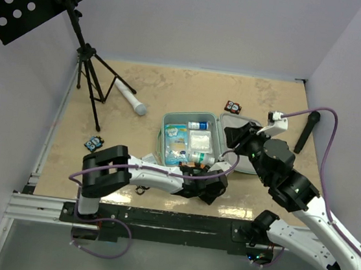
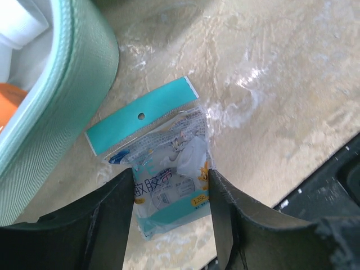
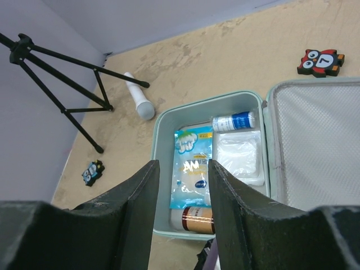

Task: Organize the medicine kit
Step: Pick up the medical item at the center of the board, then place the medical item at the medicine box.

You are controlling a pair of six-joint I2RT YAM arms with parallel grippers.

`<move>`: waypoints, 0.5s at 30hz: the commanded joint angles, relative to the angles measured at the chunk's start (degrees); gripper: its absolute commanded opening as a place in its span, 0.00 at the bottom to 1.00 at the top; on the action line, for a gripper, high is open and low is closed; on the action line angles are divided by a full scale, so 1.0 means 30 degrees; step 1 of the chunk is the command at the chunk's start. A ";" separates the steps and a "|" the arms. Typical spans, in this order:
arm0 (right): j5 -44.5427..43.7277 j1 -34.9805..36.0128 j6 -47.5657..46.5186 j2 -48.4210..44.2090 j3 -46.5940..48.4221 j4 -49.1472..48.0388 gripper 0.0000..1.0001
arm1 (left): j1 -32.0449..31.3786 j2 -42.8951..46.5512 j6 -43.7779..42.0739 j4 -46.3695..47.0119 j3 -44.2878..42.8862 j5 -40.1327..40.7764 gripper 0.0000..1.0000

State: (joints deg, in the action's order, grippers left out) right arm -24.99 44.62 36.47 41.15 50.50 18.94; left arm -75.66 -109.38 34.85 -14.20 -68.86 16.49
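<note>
The mint-green medicine kit [image 1: 164,136] lies open mid-table, lid [image 3: 315,146] flat to the right. Its tray [image 3: 163,163] holds a blue packet [image 3: 194,169], a white-and-blue bottle [image 3: 233,121], a clear bag [image 3: 239,157] and a brown bottle [image 3: 197,219]. A teal-and-clear packet [image 2: 163,163] lies on the table beside the kit's near wall [image 2: 67,107]. My left gripper [image 2: 170,174] is low at the kit's near edge [image 1: 194,172], its fingers astride this packet and touching both side edges. My right gripper [image 3: 183,169] hangs open above the kit [image 1: 240,136], nothing in it.
A white-and-grey cylinder [image 1: 131,97] and a black tripod [image 1: 89,79] stand at the back left. Small owl gadgets lie at the back [image 1: 232,106] and left [image 1: 93,143]. A black stick [image 1: 304,133] lies far right. The table's near edge and black rail [image 2: 315,191] run close by the packet.
</note>
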 commanded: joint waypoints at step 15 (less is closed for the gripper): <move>-0.0605 0.0097 -0.0027 0.0230 0.1448 -0.0893 0.45 | 0.0228 0.8215 -0.1422 0.1806 0.1246 -0.1516 0.52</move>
State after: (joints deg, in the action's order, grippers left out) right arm -25.58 44.64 36.45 41.41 52.60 18.20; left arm -75.70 -89.86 31.81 -9.89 -64.79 9.45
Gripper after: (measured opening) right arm 0.448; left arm 0.525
